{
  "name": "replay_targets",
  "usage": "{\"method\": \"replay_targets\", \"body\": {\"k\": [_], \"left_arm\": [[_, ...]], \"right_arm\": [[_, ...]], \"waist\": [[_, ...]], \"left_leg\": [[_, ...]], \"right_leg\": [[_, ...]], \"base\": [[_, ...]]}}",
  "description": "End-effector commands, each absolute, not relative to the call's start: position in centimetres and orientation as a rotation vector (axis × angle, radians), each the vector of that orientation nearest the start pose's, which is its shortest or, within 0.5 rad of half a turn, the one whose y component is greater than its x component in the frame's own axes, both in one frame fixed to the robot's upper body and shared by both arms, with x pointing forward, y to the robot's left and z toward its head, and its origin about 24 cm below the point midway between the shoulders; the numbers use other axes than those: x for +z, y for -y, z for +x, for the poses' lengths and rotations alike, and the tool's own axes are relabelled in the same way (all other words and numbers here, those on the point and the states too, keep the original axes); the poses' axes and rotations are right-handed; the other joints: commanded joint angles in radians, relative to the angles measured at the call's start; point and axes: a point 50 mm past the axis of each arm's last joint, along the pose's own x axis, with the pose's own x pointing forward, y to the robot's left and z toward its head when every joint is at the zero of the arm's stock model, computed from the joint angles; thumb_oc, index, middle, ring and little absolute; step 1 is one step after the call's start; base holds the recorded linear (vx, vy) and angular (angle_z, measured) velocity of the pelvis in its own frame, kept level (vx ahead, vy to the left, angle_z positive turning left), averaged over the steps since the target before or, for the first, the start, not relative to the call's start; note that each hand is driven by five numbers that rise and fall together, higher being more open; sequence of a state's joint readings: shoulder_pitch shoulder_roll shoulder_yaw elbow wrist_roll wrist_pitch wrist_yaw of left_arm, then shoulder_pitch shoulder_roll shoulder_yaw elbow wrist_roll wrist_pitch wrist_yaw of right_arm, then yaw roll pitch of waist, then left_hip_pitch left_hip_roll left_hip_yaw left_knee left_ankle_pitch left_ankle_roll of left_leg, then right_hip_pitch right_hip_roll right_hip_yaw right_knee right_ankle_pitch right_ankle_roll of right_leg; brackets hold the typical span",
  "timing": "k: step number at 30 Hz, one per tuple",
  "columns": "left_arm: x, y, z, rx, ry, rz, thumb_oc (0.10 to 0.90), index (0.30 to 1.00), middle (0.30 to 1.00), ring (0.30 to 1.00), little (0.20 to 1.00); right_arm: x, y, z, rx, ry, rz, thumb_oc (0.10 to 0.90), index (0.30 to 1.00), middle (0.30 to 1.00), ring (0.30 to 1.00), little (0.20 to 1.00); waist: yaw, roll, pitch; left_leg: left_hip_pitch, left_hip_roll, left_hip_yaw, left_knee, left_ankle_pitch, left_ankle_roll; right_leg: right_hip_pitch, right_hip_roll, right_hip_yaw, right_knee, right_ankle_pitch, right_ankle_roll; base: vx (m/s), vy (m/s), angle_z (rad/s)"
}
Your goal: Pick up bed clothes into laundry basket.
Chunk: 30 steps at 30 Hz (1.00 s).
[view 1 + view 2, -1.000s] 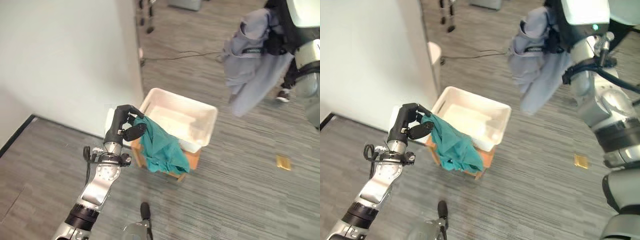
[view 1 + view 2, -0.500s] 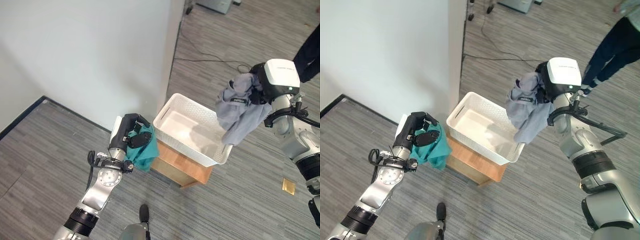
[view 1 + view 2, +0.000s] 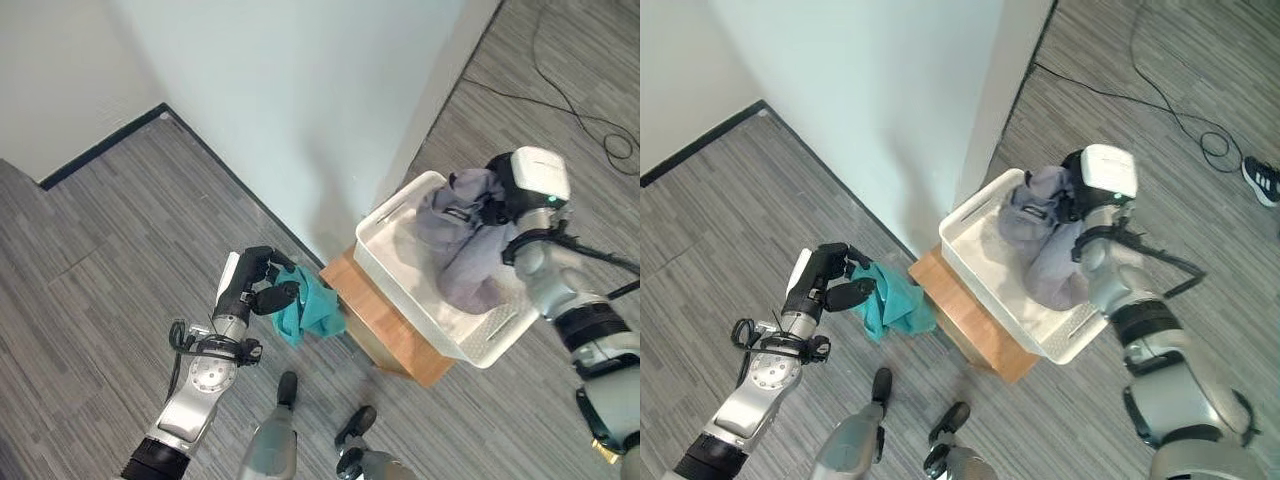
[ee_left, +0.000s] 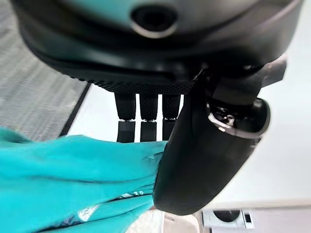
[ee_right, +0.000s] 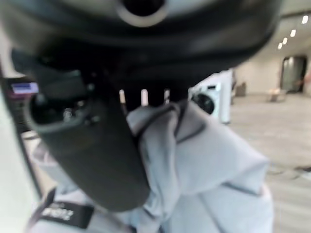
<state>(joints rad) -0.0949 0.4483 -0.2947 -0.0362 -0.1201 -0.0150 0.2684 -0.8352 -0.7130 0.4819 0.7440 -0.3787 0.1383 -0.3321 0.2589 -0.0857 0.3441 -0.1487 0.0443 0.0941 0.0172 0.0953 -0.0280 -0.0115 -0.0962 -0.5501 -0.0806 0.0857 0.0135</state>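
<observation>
A white laundry basket (image 3: 392, 212) sits on a low wooden stand (image 3: 383, 327) next to a wall corner. My right hand (image 3: 498, 204) is over the basket's far side, shut on a grey garment (image 3: 462, 246) that hangs down into the basket. In the right wrist view the thumb (image 5: 92, 145) pinches the grey garment (image 5: 204, 165). My left hand (image 3: 260, 288) is left of the stand, shut on a teal cloth (image 3: 308, 312) that dangles beside the stand's corner. The left wrist view has the teal cloth (image 4: 63, 179) pressed between thumb (image 4: 209, 155) and fingers (image 4: 141, 116).
A white wall (image 3: 300, 120) rises right behind the basket and stand. Grey plank floor (image 3: 110, 260) lies open to the left. A thin black cable (image 3: 580, 110) runs on the floor at the far right, and a person's shoe (image 3: 1262, 180) is beyond it.
The whole view has shifted, so the camera moved. My right hand has brought the grey garment from beside the basket's rim down into the basket. The left hand keeps hold of the teal cloth.
</observation>
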Motion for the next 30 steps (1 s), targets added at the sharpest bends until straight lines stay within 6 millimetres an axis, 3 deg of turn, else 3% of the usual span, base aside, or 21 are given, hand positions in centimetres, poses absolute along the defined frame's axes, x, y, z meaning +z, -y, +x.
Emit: {"method": "replay_targets", "body": {"k": [1, 2, 7, 10, 11, 12, 14, 15, 16, 18, 19, 20, 21, 22, 24, 27, 29, 30], "left_arm": [[13.8, -14.1, 26.6, -0.137, 0.480, 0.241, 0.400, 0.300, 0.300, 0.300, 0.300], [13.8, -14.1, 26.7, -0.139, 0.479, 0.245, 0.400, 0.300, 0.300, 0.300, 0.300], [14.1, -14.1, 27.0, -0.128, 0.488, 0.256, 0.400, 0.300, 0.300, 0.300, 0.300], [15.4, -13.7, 27.5, -0.110, 0.535, 0.255, 0.400, 0.300, 0.300, 0.300, 0.300], [15.3, -13.6, 27.5, -0.116, 0.533, 0.257, 0.400, 0.300, 0.300, 0.300, 0.300], [16.4, -13.5, 27.8, -0.101, 0.573, 0.247, 0.400, 0.300, 0.300, 0.300, 0.300], [17.3, -12.8, 27.9, -0.111, 0.612, 0.245, 0.400, 0.300, 0.300, 0.300, 0.300], [17.3, -12.8, 27.8, -0.112, 0.611, 0.245, 0.400, 0.300, 0.300, 0.300, 0.300], [18.8, -12.3, 27.8, -0.111, 0.677, 0.242, 0.400, 0.300, 0.300, 0.300, 0.300], [20.1, -11.3, 27.6, -0.132, 0.741, 0.245, 0.400, 0.300, 0.300, 0.300, 0.300], [20.1, -11.1, 27.6, -0.138, 0.740, 0.244, 0.400, 0.300, 0.300, 0.300, 0.300], [21.2, -10.2, 27.4, -0.167, 0.797, 0.253, 0.400, 0.300, 0.300, 0.300, 0.300], [21.8, -10.0, 27.2, -0.179, 0.827, 0.259, 0.400, 0.300, 0.300, 0.300, 0.300], [21.8, -9.9, 27.2, -0.183, 0.827, 0.258, 0.400, 0.300, 0.300, 0.300, 0.300], [23.1, -8.8, 26.7, -0.230, 0.895, 0.252, 0.400, 0.300, 0.300, 0.300, 0.300], [23.7, -8.6, 26.5, -0.244, 0.925, 0.244, 0.400, 0.300, 0.300, 0.300, 0.300], [24.5, -8.5, 26.4, -0.249, 0.958, 0.242, 0.400, 0.300, 0.300, 0.300, 0.300], [25.7, -8.2, 26.2, -0.250, 1.012, 0.246, 0.400, 0.300, 0.300, 0.300, 0.300]], "right_arm": [[23.1, 26.0, 39.0, -0.494, 0.270, -1.326, 0.656, 0.684, 0.684, 0.684, 0.684], [22.7, 25.9, 39.1, -0.485, 0.256, -1.323, 0.800, 0.900, 0.900, 0.900, 0.900], [21.9, 25.7, 39.1, -0.463, 0.236, -1.321, 0.800, 0.900, 0.900, 0.900, 0.900], [20.4, 24.7, 37.7, -0.419, 0.308, -1.247, 0.800, 0.900, 0.900, 0.900, 0.900], [20.2, 24.9, 37.5, -0.421, 0.301, -1.247, 0.800, 0.900, 0.900, 0.900, 0.900], [18.3, 24.7, 36.2, -0.390, 0.312, -1.199, 0.800, 0.900, 0.900, 0.900, 0.900], [16.0, 25.7, 33.7, -0.383, 0.286, -1.173, 0.800, 0.900, 0.900, 0.900, 0.900], [16.0, 25.8, 33.6, -0.384, 0.284, -1.173, 0.800, 0.900, 0.900, 0.900, 0.900], [14.6, 26.1, 31.6, -0.380, 0.285, -1.129, 0.800, 0.900, 0.900, 0.900, 0.900], [13.2, 27.1, 29.5, -0.392, 0.254, -1.119, 0.800, 0.900, 0.900, 0.900, 0.900], [13.1, 27.3, 29.3, -0.396, 0.249, -1.120, 0.800, 0.900, 0.900, 0.900, 0.900], [13.0, 28.5, 27.9, -0.432, 0.236, -1.122, 0.800, 0.900, 0.900, 0.900, 0.900], [13.1, 28.7, 27.3, -0.443, 0.247, -1.117, 0.800, 0.900, 0.900, 0.900, 0.900], [13.1, 28.8, 27.2, -0.446, 0.245, -1.117, 0.800, 0.900, 0.900, 0.900, 0.900], [13.5, 30.3, 26.3, -0.503, 0.236, -1.143, 0.800, 0.900, 0.900, 0.900, 0.900], [13.8, 31.5, 25.8, -0.537, 0.222, -1.200, 0.800, 0.900, 0.900, 0.900, 0.900], [13.7, 32.3, 25.4, -0.553, 0.192, -1.237, 0.800, 0.900, 0.900, 0.900, 0.900], [12.7, 33.3, 24.5, -0.567, 0.128, -1.241, 0.800, 0.900, 0.900, 0.900, 0.900]], "waist": [[0.042, -0.031, -0.057], [0.042, -0.030, -0.056], [0.029, -0.024, -0.066], [-0.026, -0.006, -0.098], [-0.019, -0.008, -0.099], [-0.066, 0.004, -0.117], [-0.098, 0.012, -0.138], [-0.096, 0.011, -0.139], [-0.151, 0.029, -0.157], [-0.194, 0.042, -0.169], [-0.187, 0.043, -0.169], [-0.232, 0.054, -0.180], [-0.252, 0.060, -0.183], [-0.247, 0.060, -0.184], [-0.294, 0.082, -0.191], [-0.316, 0.094, -0.196], [-0.338, 0.102, -0.200], [-0.365, 0.107, -0.203]], "left_leg": [[0.022, 0.031, 0.055, -0.105, -0.075, -0.069], [0.018, 0.033, 0.053, -0.105, -0.073, -0.072], [0.021, 0.033, 0.057, -0.105, -0.076, -0.074], [0.050, 0.023, 0.092, -0.105, -0.073, -0.054], [0.053, 0.023, 0.094, -0.105, -0.074, -0.054], [0.076, 0.016, 0.108, -0.105, -0.087, -0.046], [0.106, 0.012, 0.125, -0.105, -0.102, -0.038], [0.107, 0.012, 0.125, -0.105, -0.103, -0.038], [0.132, 0.009, 0.143, -0.105, -0.116, -0.032], [0.153, 0.008, 0.161, -0.105, -0.126, -0.025], [0.156, 0.008, 0.162, -0.105, -0.127, -0.025], [0.173, 0.007, 0.180, -0.105, -0.130, -0.019], [0.183, 0.008, 0.190, -0.105, -0.136, -0.020], [0.180, 0.008, 0.191, -0.105, -0.132, -0.018], [0.212, 0.008, 0.225, -0.105, -0.143, -0.014], [0.229, 0.010, 0.251, -0.105, -0.145, -0.015], [0.245, 0.014, 0.269, -0.105, -0.149, -0.016], [0.259, 0.016, 0.278, -0.105, -0.155, -0.020]], "right_leg": [[0.058, -0.108, 0.003, 0.077, -0.127, 0.181], [0.057, -0.106, 0.002, 0.075, -0.128, 0.179], [0.073, -0.107, 0.008, 0.057, -0.126, 0.178], [0.094, -0.119, 0.019, 0.044, -0.100, 0.178], [0.097, -0.120, 0.020, 0.043, -0.099, 0.179], [0.112, -0.124, 0.031, 0.039, -0.099, 0.182], [0.132, -0.132, 0.039, 0.035, -0.099, 0.188], [0.132, -0.132, 0.040, 0.035, -0.099, 0.188], [0.143, -0.139, 0.053, 0.031, -0.098, 0.193], [0.152, -0.145, 0.066, 0.027, -0.093, 0.198], [0.154, -0.145, 0.066, 0.027, -0.093, 0.198], [0.155, -0.148, 0.084, 0.019, -0.083, 0.201], [0.157, -0.150, 0.094, 0.017, -0.083, 0.204], [0.154, -0.150, 0.095, 0.015, -0.078, 0.202], [0.156, -0.152, 0.133, 0.002, -0.069, 0.207], [0.153, -0.152, 0.160, -0.004, -0.063, 0.211], [0.153, -0.152, 0.179, -0.007, -0.062, 0.212], [0.157, -0.150, 0.191, -0.007, -0.066, 0.214]], "base": [[-0.02, -0.050, 0.60], [-0.01, -0.039, 0.54], [-0.02, 0.000, 0.06], [-0.03, 0.077, -0.15], [0.04, 0.068, -0.24], [0.05, 0.063, -0.44], [0.05, 0.063, -0.26], [0.05, 0.078, -0.07], [0.04, 0.068, -0.34], [0.02, 0.051, -0.41], [-0.02, 0.034, -0.30], [-0.01, 0.037, -0.48], [-0.03, 0.038, -0.52], [-0.01, 0.027, -0.53], [-0.03, 0.053, -0.51], [-0.03, 0.032, -0.63], [-0.02, 0.002, -0.63], [-0.01, -0.016, -0.31]]}}
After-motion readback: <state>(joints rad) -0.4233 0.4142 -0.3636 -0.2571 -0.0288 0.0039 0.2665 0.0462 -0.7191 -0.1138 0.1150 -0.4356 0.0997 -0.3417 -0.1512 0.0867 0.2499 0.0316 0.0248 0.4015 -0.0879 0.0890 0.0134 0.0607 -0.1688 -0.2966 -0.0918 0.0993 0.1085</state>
